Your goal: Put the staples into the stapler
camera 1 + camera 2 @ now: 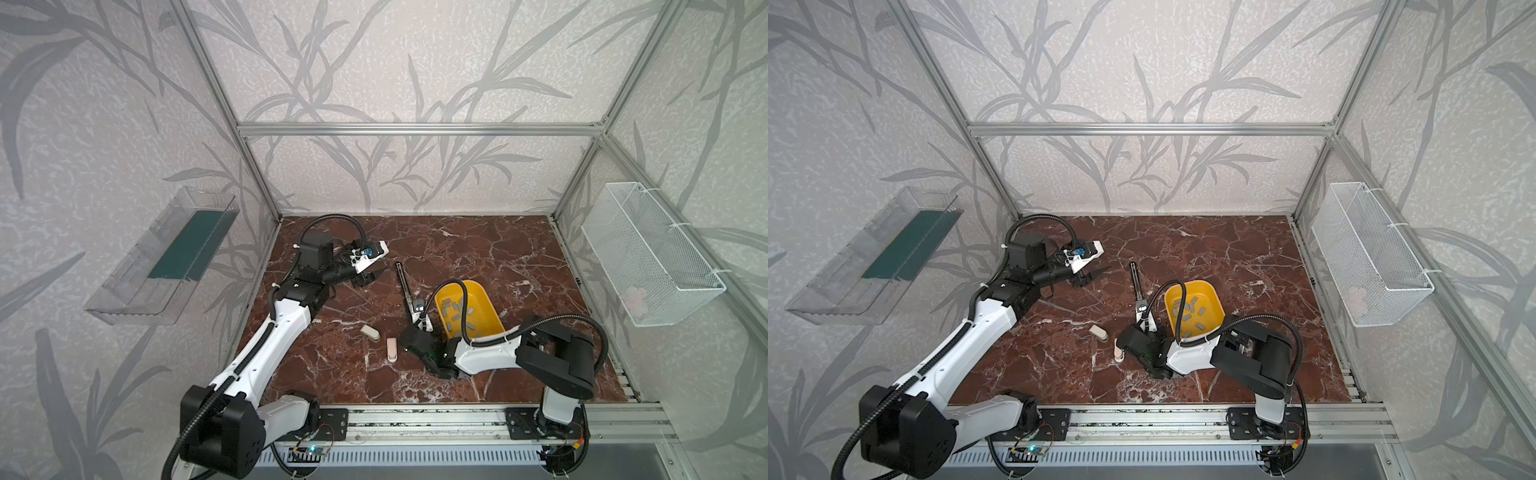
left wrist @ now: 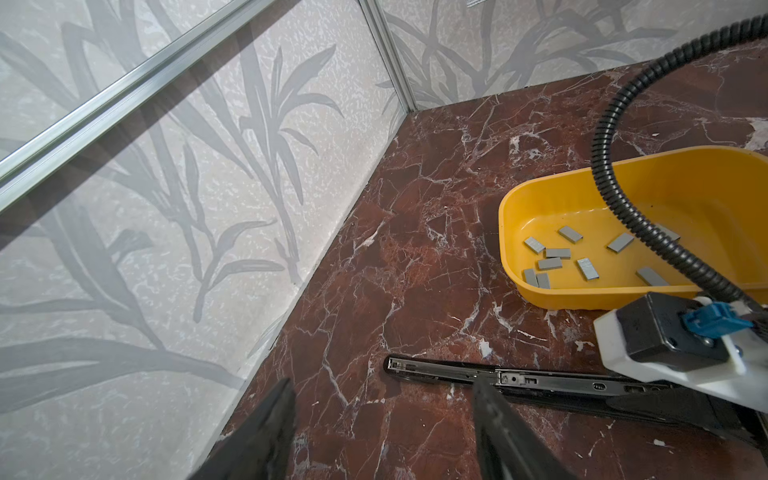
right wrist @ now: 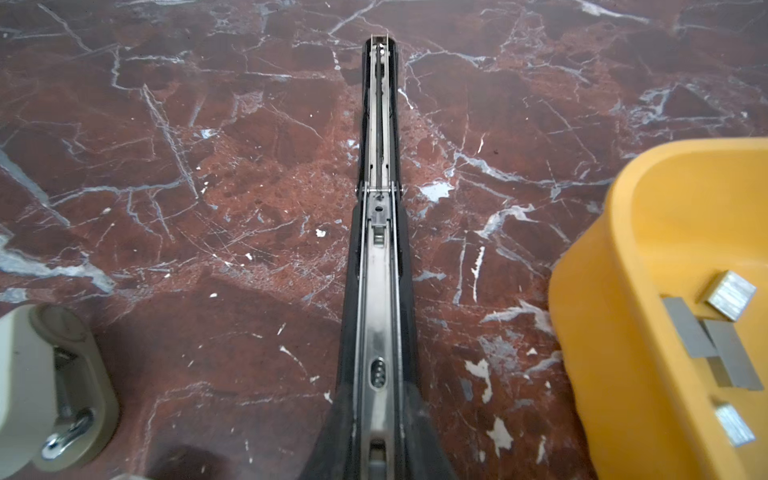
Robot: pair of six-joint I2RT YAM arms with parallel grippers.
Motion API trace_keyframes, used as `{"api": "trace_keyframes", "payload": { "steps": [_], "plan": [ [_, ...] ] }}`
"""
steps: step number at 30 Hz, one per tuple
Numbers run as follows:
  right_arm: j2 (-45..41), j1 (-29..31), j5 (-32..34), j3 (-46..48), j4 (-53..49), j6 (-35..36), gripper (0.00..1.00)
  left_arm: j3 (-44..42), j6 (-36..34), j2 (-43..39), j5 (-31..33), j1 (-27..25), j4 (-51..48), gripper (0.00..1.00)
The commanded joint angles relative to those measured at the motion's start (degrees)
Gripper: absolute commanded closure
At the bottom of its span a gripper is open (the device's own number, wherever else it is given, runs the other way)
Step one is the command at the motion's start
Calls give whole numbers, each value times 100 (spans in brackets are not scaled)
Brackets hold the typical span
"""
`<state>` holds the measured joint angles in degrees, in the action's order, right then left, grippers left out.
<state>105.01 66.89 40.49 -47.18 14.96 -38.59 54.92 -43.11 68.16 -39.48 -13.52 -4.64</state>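
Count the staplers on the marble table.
3: a long black stapler opened beside the yellow tray; a beige stapler and a pink stapler nearer the front. The right arm could hide others.

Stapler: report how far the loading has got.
Done: the black stapler lies opened flat, magazine exposed and seemingly empty. In hand: the right gripper grips one end; the left gripper hangs open, empty. Left: the staples all lie in the yellow tray; none picked, none loaded.
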Motion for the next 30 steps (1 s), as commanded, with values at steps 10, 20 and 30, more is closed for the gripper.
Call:
{"api": "trace_keyframes", "payload": {
  "steps": [10, 20, 30],
  "plan": [
    [217, -190, 30, -120, -1100, -694, 79, 59, -245, -110, -139, -27, -126, 32],
    [-124, -234, -157, -160, -976, -135, 61, 72, -405, -101, -249, -28, -264, 32],
    [-1052, -226, -318, -221, -923, 994, 40, 51, -664, -128, -331, -28, -439, 33]
  ]
}}
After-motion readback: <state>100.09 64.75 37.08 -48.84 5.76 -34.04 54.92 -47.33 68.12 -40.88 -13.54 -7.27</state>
